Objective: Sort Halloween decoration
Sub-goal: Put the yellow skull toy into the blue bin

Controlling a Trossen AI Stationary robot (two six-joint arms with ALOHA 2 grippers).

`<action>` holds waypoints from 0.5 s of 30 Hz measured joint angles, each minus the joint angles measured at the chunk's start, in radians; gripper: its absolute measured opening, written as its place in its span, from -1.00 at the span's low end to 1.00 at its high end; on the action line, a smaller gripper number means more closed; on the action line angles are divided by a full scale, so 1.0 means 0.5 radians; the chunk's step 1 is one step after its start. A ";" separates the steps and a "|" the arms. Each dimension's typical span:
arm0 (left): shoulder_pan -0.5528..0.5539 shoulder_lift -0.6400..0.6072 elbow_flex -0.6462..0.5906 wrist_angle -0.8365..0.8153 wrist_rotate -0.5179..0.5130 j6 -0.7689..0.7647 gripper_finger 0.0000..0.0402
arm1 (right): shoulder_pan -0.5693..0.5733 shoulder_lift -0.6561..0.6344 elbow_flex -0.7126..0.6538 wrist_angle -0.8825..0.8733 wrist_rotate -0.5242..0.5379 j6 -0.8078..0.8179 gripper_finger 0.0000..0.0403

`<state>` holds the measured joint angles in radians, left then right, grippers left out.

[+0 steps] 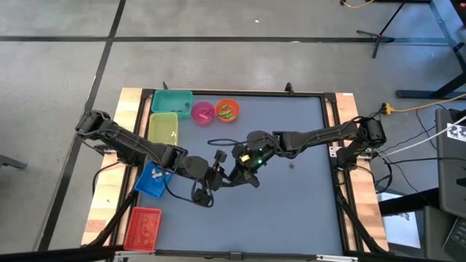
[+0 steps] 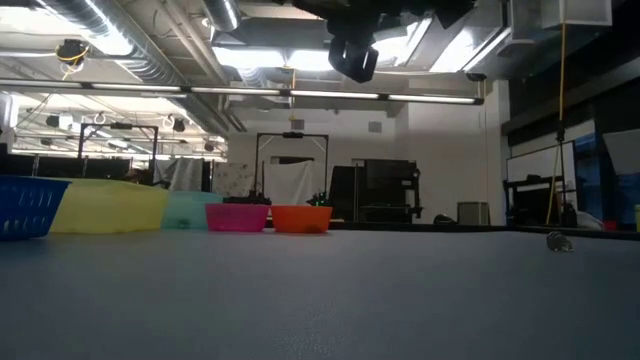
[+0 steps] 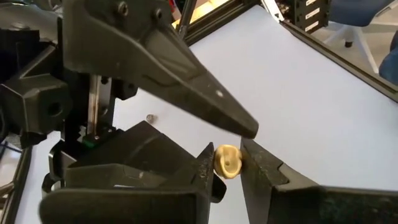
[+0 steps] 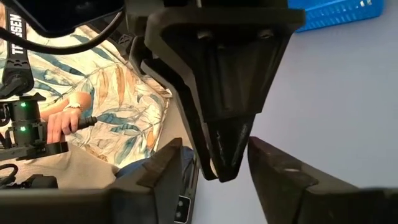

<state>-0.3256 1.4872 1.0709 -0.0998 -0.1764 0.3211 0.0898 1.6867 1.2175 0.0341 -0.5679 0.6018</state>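
A tiny cream-yellow Halloween decoration is held high above the grey table between the fingertips of my left gripper, which is shut on it. Both grippers meet over the table's middle, my left gripper coming from the left and my right gripper from the right. In its own wrist view my right gripper is open, its two fingers standing on either side of the left gripper's fingertips. One right finger points down just above the trinket. Another small trinket lies on the table. My left gripper pinches the little cream-yellow trinket between its two fingertips, at their free ends. The fingers slant downward from the table's left side. The trinket is lifted clear of the table.
Along the table's left edge stand a teal bin, a yellow bin, a blue bin and a red bin. A pink bowl and an orange bowl sit at the far edge. A person's hand shows beyond the table.
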 joint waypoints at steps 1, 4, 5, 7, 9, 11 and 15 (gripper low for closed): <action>0.000 0.000 0.000 0.000 0.001 -0.001 -0.79 | -0.012 0.000 0.000 -0.001 -0.005 0.000 -0.07; 0.000 0.000 -0.001 0.000 0.003 -0.048 -0.79 | -0.051 0.000 0.000 -0.005 -0.158 -0.001 -0.04; 0.000 0.000 0.000 0.001 0.005 -0.085 -0.79 | -0.067 0.000 0.000 -0.006 -0.225 -0.001 -0.04; 0.000 0.000 0.000 0.004 0.007 -0.176 -0.79 | -0.092 0.000 0.000 -0.009 -0.333 -0.010 -0.03; 0.000 0.000 0.000 0.004 0.007 -0.276 -0.79 | -0.114 -0.005 0.000 -0.014 -0.373 -0.011 -0.03; 0.000 0.000 -0.001 0.004 0.008 -0.374 -0.79 | -0.140 -0.026 0.000 -0.042 -0.374 -0.014 -0.03; 0.000 -0.021 -0.001 -0.050 0.011 -0.620 -0.79 | -0.211 -0.060 0.003 -0.134 -0.345 -0.105 -0.03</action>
<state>-0.3256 1.4768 1.0706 -0.1247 -0.1711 0.0111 -0.0159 1.6569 1.2190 -0.0328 -0.7403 0.5492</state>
